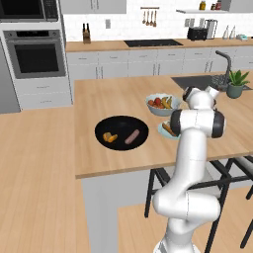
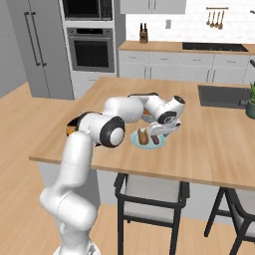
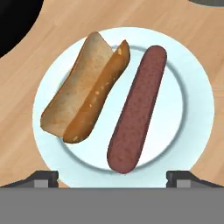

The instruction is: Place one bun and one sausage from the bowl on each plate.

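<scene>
One bun [image 1: 110,137] and one sausage [image 1: 132,137] wait in the black bowl [image 1: 121,121], left of my wide-open, empty claw [image 3: 112,177], sausage lying slantwise.

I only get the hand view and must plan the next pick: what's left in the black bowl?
Observer: The bowl holds one bun and one sausage.
Operator: Where does it lie from this plate?
Observer: In the left base view it lies to the left of the plate, apart from it on the same counter.
Operator: Anything else close by?
Observer: A fruit bowl stands just behind the plate.
</scene>
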{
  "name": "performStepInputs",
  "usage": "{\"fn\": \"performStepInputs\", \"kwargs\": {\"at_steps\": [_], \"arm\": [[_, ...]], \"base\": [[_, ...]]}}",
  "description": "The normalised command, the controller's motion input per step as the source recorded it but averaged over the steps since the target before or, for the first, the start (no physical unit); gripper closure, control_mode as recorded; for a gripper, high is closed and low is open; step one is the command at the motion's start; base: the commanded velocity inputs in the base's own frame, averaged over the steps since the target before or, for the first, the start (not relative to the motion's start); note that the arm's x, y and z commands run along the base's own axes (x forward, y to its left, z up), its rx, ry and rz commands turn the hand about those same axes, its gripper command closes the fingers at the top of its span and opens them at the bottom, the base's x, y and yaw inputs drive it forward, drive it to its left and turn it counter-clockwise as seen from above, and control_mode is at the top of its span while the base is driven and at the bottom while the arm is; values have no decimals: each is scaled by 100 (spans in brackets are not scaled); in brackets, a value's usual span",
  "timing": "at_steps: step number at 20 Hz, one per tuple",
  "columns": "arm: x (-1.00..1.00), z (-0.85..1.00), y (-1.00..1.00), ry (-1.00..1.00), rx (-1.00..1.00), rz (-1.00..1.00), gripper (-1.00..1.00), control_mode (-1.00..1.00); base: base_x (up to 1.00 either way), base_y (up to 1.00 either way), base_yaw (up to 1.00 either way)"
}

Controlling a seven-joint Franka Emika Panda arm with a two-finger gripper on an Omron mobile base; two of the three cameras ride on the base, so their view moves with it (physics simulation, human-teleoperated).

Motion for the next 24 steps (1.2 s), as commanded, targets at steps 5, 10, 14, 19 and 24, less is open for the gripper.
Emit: {"fn": "performStepInputs", "kwargs": {"at_steps": [5, 10, 14, 19, 24], "arm": [[-32, 80, 72, 0, 0, -12, -100, -100], [-25, 55, 100, 3, 0, -1, -100, -100], [-15, 39, 100, 3, 1, 0, -100, -100], [-46, 12, 90, 8, 10, -7, -100, -100], [-49, 17, 80, 9, 15, -12, -100, -100]], "base": [[0, 0, 0], [0, 0, 0], [0, 0, 0], [0, 0, 0], [0, 0, 0]]}}
